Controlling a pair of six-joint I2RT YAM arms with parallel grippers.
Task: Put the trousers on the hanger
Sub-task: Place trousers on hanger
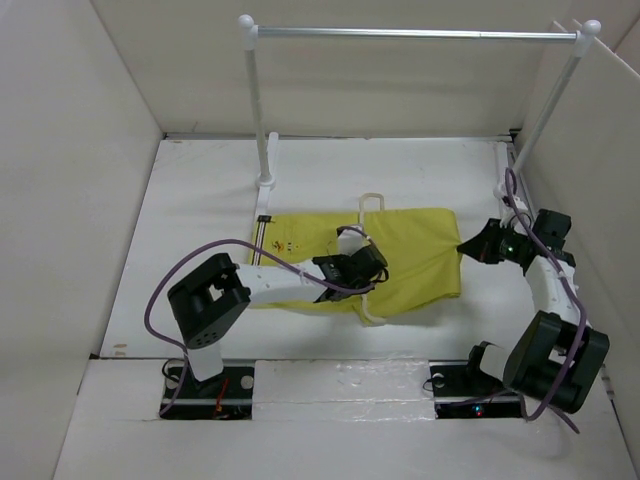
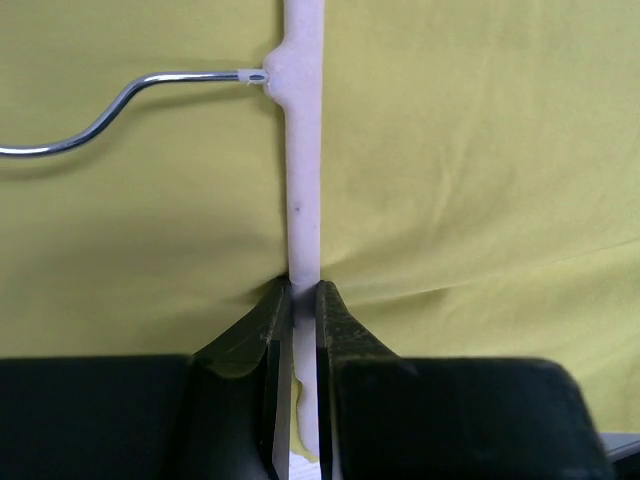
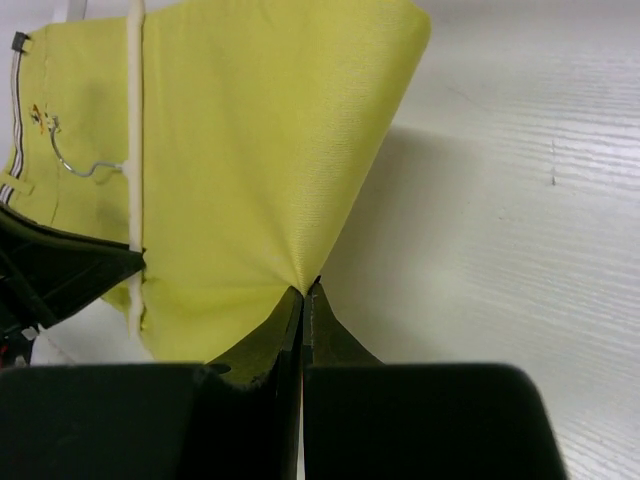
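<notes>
Mid-table (image 1: 200, 200), the left gripper (image 2: 303, 290) clamps the bar of the hanger (image 2: 303, 150), which lies across the flat-spread mustard trousers (image 1: 420, 255). At right, the right gripper (image 3: 303, 290) pinches their raised edge. Draping appears under way; next, the pinched cloth likely needs pulling further right through the steadied hanger.

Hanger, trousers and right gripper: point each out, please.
hanger (image 2: 303, 190): left wrist view, on its straight white bar.
trousers (image 3: 260, 150): right wrist view, on the smooth yellow cloth.
right gripper (image 3: 303, 298): right wrist view, between fingertips pinching the trousers' corner.
</notes>
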